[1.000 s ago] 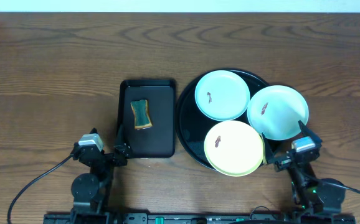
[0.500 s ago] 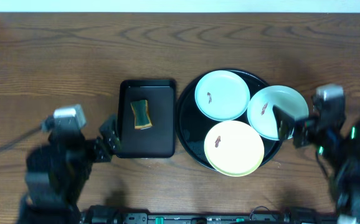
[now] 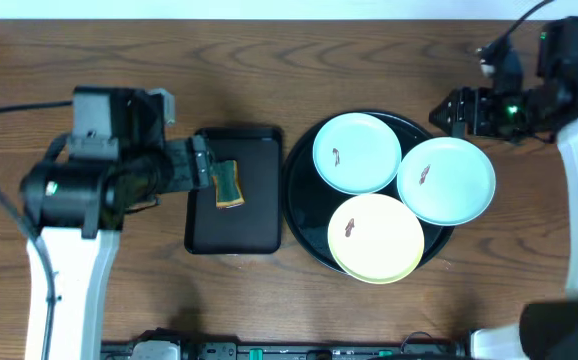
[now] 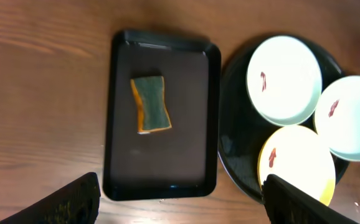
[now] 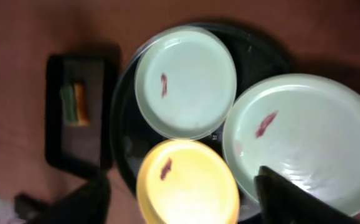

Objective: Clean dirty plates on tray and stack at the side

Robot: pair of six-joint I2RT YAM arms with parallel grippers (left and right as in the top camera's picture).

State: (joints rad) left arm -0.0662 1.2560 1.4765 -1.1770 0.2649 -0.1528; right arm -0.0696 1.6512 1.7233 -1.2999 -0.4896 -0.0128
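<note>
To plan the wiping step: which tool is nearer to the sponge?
Left. The left tool hovers beside the sponge; the right tool is across the round tray.

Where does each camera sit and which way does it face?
Overhead: above the table, facing straight down; shows both arms, left end effector and right end effector.
Left wrist: on the left arm, facing down at the sponge; own fingertips at bottom corners.
Right wrist: on the right arm, facing down at the round tray; own fingers along bottom.
Shared: sponge and yellow plate.

Left tool (image 3: 201,170) and right tool (image 3: 449,110) both aloft, downward-facing, jaws wide apart, nothing between.
</note>
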